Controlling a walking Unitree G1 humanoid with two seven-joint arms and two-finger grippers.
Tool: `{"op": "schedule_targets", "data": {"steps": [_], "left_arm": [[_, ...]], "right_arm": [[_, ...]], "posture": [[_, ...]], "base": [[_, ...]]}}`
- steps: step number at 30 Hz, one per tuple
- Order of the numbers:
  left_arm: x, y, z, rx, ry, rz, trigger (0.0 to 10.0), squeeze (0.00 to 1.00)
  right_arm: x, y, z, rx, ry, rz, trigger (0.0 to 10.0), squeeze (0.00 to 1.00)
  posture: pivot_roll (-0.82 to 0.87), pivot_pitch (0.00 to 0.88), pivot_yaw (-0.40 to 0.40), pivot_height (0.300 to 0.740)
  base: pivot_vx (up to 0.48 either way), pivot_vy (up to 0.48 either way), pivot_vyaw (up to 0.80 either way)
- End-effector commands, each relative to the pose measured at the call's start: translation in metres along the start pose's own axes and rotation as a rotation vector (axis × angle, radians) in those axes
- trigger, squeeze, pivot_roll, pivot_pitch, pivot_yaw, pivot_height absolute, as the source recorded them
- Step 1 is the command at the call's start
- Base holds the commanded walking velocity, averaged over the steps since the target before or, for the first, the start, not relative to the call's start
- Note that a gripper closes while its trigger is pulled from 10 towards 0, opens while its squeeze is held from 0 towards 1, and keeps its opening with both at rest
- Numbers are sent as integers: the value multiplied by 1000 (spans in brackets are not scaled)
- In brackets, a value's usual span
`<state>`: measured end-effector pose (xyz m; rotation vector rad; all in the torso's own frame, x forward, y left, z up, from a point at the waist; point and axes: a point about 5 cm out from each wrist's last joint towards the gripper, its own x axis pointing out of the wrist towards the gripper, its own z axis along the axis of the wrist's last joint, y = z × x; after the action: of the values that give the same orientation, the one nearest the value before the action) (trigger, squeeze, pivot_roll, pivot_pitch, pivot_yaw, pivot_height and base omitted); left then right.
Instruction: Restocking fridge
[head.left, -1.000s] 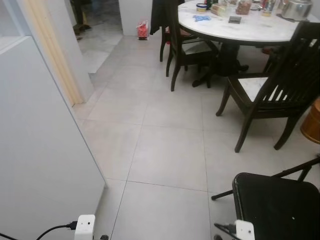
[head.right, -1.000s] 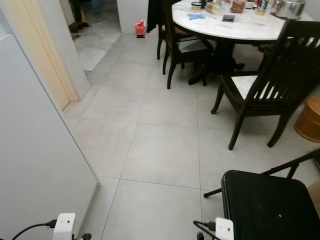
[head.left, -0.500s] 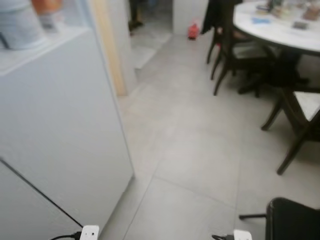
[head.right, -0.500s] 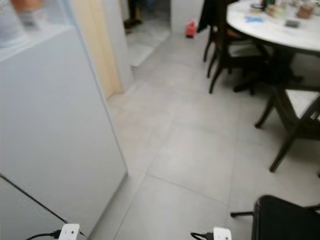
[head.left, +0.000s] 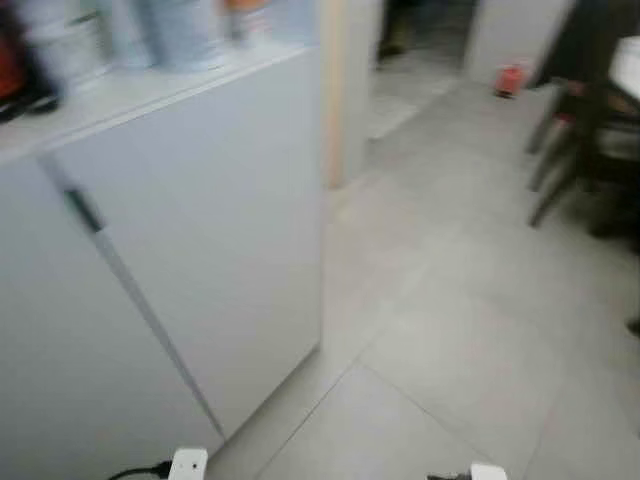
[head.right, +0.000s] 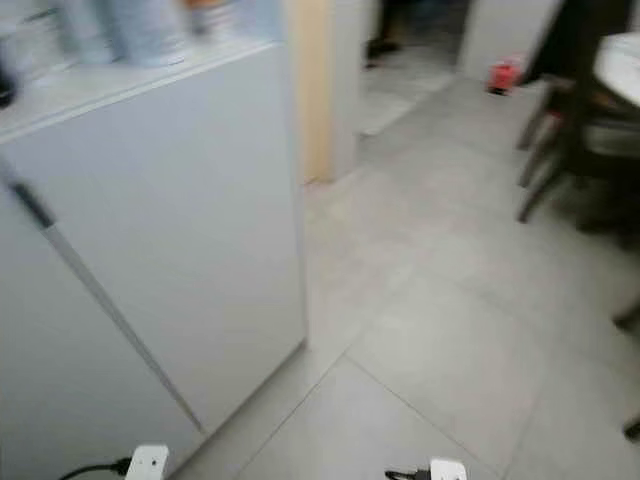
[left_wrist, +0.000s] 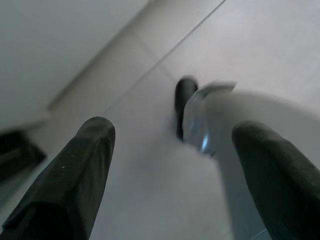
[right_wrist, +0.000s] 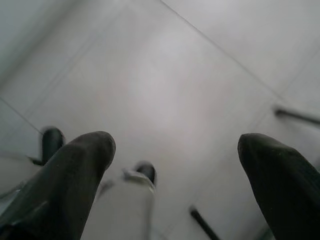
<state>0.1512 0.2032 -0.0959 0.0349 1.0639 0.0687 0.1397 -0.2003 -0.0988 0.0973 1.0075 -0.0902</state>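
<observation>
My left hand (left_wrist: 170, 165) hangs low over the tiled floor (head.left: 470, 330), its two black fingers (left_wrist: 75, 170) spread wide apart with nothing between them; my right hand (right_wrist: 172, 172) hangs the same way, fingers parted and empty. The head views are blurred, which I take as a sign that I am walking or turning. To my left stands a tall white cabinet (head.left: 190, 260), apparently two doors with a dark seam between them; I judge it may be the fridge, but I cannot confirm this. On its top stand several pale containers (head.left: 185, 30) and something red and dark (head.left: 15, 70), too blurred to name. No item to be stocked is in either hand, so restocking proper appears not yet begun. Chief risk: the blur makes the corner of the white cabinet hard to judge, and a hanging arm or cable could clip it. Behind, to my right, dark chairs (head.right: 565, 130) stand by a pale table edge (head.right: 620, 70); a small red object (head.left: 510, 78) sits near the far wall beside a doorway (head.left: 420, 60).
</observation>
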Motion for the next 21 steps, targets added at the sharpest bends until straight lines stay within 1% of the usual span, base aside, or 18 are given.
{"op": "schedule_targets", "data": {"steps": [1, 7, 15, 21], "left_arm": [[1, -5, 3, -12, -4, -3, 10000, 0], [1, -5, 4, -2, -5, -6, 10000, 0], [1, 1, 7, 5, -10, 4, 10000, 0], [1, 2, 9, 12, -12, 4, 10000, 0]], "right_arm": [[-2, -8, -4, 13, 7, -18, 10000, 0], [-2, -4, -5, 4, 12, -10, 10000, 0], [-1, 1, -4, 21, 7, -5, 10000, 0], [0, 2, -3, 29, 5, -6, 10000, 0]], "posture": [[-13, 0, -61, 740], [-11, 0, -62, 740], [-14, 0, -46, 740], [-15, 0, -42, 740]], "base": [[0, 0, 800], [0, 0, 800], [0, 0, 800], [0, 0, 800]]}}
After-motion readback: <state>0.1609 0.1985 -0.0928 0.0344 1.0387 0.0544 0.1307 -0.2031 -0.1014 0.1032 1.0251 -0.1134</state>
